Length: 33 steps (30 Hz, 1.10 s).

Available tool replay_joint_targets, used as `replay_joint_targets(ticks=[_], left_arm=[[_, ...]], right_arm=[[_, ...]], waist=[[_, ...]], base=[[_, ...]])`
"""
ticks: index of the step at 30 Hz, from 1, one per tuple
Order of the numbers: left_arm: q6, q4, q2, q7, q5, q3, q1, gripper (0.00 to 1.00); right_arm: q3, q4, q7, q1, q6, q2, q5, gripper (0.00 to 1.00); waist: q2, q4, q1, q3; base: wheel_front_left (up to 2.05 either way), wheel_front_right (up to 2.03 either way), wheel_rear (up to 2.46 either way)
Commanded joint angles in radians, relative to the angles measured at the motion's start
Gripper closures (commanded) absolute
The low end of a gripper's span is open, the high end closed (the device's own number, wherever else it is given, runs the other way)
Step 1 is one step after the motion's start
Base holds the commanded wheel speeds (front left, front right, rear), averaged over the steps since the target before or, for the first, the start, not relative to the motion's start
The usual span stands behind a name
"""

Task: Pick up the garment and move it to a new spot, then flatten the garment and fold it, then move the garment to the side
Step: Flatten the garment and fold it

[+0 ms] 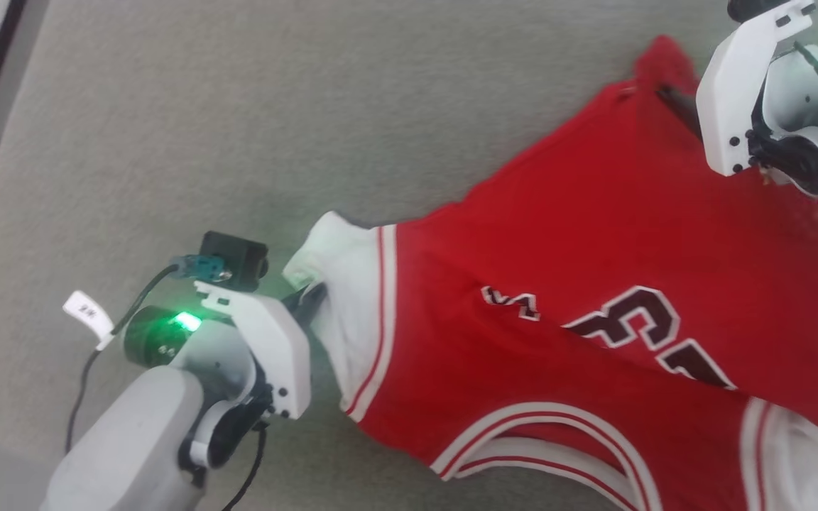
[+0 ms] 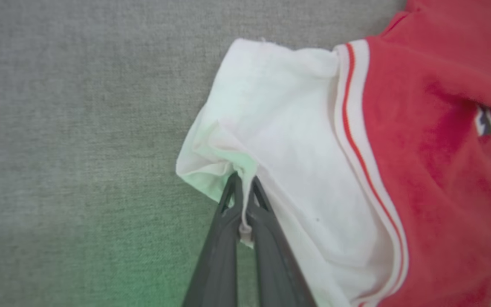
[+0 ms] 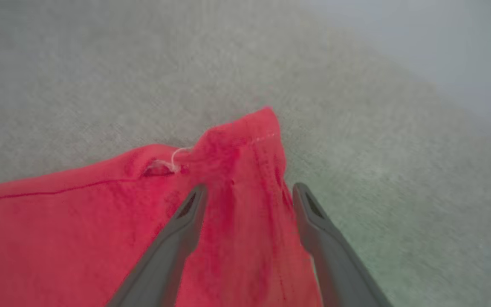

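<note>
Head view: garment [image 1: 579, 284] lies spread and slightly rumpled on the grey felt-like surface [image 1: 238, 106], red body running from centre to the right edge, dark "23" outlined white, striped neckline at the bottom. Left gripper [image 1: 308, 299] sits at the white sleeve [image 1: 348, 284] on the garment's left end. Left wrist view: fingers pressed together, clamped on a fold of the sleeve's edge, white cloth bunched over the tips; soft knit, red-and-white striped trim, then red body to the right. Right wrist view: right gripper [image 3: 249, 189] has its fingers wide apart, straddling a peaked red hem corner with a loose white thread; cloth lies between them, holding nothing, contact with the cloth can't be told
</note>
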<state>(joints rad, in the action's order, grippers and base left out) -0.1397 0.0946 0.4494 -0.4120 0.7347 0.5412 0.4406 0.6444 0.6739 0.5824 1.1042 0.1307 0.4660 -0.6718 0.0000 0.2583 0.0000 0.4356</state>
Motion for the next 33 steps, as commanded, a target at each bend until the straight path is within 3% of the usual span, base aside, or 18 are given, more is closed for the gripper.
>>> replay_joint_targets(ticks=[1,8,9,10,21,33], left_arm=[[0.003,0.014,-0.003,0.001,-0.007,0.003,0.009,1.00],[0.025,0.080,-0.031,0.027,-0.001,0.017,0.028,1.00],[0.027,0.087,-0.034,0.028,0.000,0.018,0.032,1.00],[0.029,0.094,-0.035,0.031,0.002,0.017,0.035,1.00],[0.012,0.097,0.019,-0.012,0.015,-0.028,0.099,1.00],[0.004,0.045,0.192,-0.206,-0.022,-0.085,0.330,1.00]], right_arm=[[0.007,0.016,0.009,0.009,0.000,-0.005,-0.011,0.00],[0.142,0.189,0.172,0.007,0.000,-0.004,-0.079,0.00],[0.158,0.201,0.189,0.002,0.000,-0.004,-0.087,0.55],[0.166,0.209,0.197,-0.001,0.000,-0.004,-0.101,1.00],[0.210,0.173,0.112,0.094,-0.001,0.023,-0.170,1.00],[0.252,0.052,-0.024,0.159,0.000,0.057,-0.223,1.00]], waist=[[0.0000,0.035,0.0000,0.029],[0.0000,0.067,0.0000,0.042],[0.0000,0.069,0.0000,0.042],[0.0000,0.069,0.0000,0.042],[0.0000,-0.011,0.0000,-0.023],[0.0000,-0.145,0.0000,-0.178]], base=[[0.00,0.00,0.00],[0.00,0.00,0.00],[0.00,0.00,0.00],[0.00,0.00,0.00],[0.00,0.00,0.00],[0.00,0.00,0.00]])
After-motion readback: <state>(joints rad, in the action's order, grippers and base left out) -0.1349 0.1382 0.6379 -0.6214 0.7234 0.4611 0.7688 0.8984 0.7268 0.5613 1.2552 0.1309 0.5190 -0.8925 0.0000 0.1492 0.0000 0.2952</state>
